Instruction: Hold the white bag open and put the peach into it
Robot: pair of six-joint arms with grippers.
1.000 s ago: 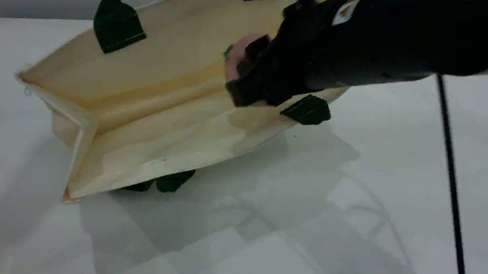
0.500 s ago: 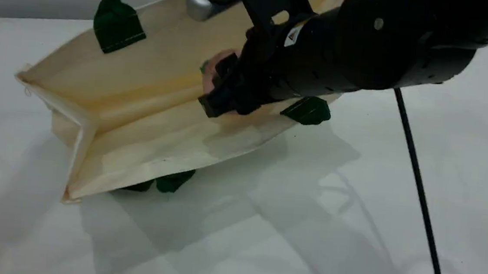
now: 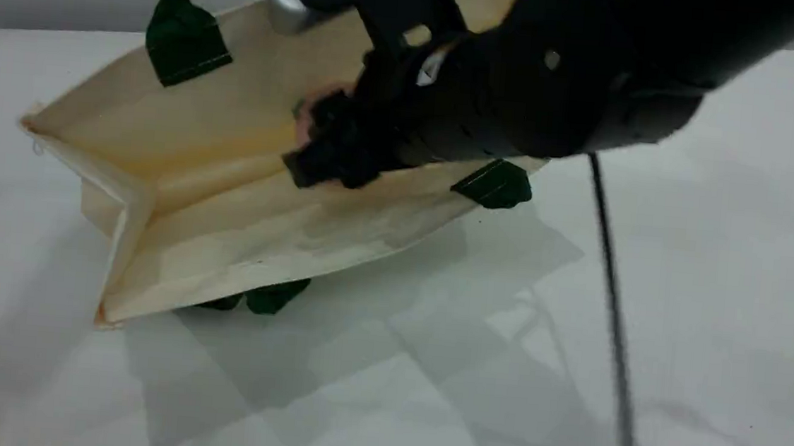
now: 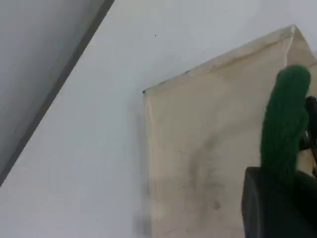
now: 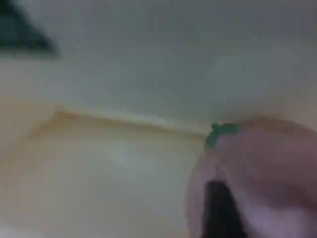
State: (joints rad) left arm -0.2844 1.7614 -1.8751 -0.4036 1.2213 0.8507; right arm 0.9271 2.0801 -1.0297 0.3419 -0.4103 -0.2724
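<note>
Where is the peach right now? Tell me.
In the scene view, the peach sits at the right hand, inside the open mouth of the bag, left of centre.

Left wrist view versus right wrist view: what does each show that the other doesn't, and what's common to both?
Only the left wrist view shows a green rope handle running down into the left gripper, with the bag's outer face and the table beside it. Only the right wrist view shows the peach, blurred and close, with a dark fingertip against it and the bag's inside behind. Both show the cream bag.
</note>
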